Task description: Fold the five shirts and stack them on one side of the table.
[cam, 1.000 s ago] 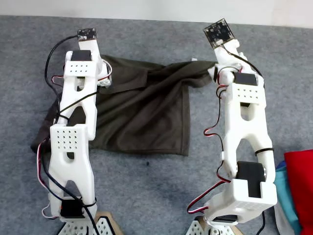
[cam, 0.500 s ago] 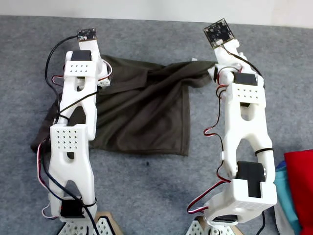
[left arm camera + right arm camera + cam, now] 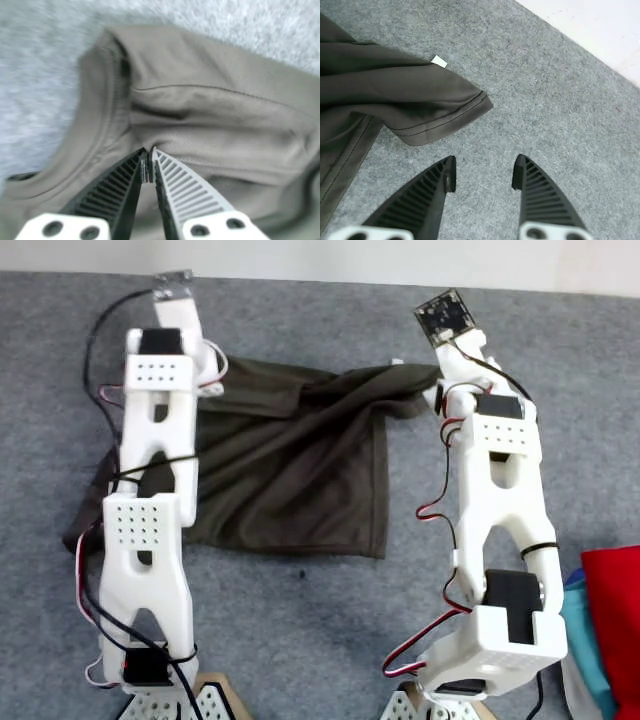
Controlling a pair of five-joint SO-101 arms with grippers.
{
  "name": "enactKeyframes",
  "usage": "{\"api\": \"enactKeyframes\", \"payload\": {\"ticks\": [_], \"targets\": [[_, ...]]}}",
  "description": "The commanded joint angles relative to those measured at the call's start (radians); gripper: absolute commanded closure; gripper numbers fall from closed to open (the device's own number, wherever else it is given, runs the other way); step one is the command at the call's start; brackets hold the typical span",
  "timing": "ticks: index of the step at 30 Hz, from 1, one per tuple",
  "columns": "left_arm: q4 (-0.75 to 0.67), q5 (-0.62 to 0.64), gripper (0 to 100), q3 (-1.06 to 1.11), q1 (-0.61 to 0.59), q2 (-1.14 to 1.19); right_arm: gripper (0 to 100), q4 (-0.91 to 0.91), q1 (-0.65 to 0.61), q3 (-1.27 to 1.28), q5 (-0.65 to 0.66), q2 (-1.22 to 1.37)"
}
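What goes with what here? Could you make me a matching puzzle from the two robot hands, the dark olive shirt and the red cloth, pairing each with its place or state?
Things:
1. left hand
2. right hand
3. olive shirt
4. red cloth

Places or states:
A. open above the bare grey table
B. lying rumpled, spread across the table
C. piled at the right side of the table
D. shut on fabric next to the collar

Pairs: 1-D, 2-A, 3-B, 4-C
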Motion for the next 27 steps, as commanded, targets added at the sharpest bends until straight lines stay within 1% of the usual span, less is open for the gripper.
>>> {"api": "enactKeyframes", "payload": {"ticks": [1,4,7,8,10,12,16,19,21,24,27], "targets": [[0.138,-0.06,99,-0.186,-0.059,-0.022,80.7,-0.016,0.013,-0.007,0.012,-0.061],[0.247,-0.094,99,-0.283,-0.116,-0.018,80.7,-0.016,0.01,-0.007,0.012,-0.061],[0.253,-0.101,99,-0.231,-0.196,-0.022,80.7,-0.015,0.007,-0.007,0.012,-0.064],[0.253,-0.121,99,-0.211,-0.211,-0.022,80.7,-0.015,0.007,-0.007,0.012,-0.064],[0.253,-0.18,99,-0.16,-0.229,-0.022,80.7,-0.015,0.005,-0.007,0.012,-0.062],[0.255,-0.199,99,-0.102,-0.231,-0.036,80.7,-0.015,0.001,-0.007,0.012,-0.062],[0.256,-0.259,99,0.081,-0.219,-0.165,80.7,-0.015,-0.002,0.01,0.012,-0.062],[0.256,-0.296,99,0.275,-0.189,-0.358,80.7,-0.016,-0.004,0.031,0.012,-0.067],[0.255,-0.299,99,0.427,-0.18,-0.498,80.7,-0.016,-0.005,0.038,0.012,-0.067],[0.253,-0.301,99,0.622,-0.186,-0.657,80.7,-0.015,-0.005,0.042,0.0,-0.067],[0.253,-0.302,99,0.74,-0.229,-0.725,80.7,-0.015,-0.002,0.042,-0.055,-0.067]]}}
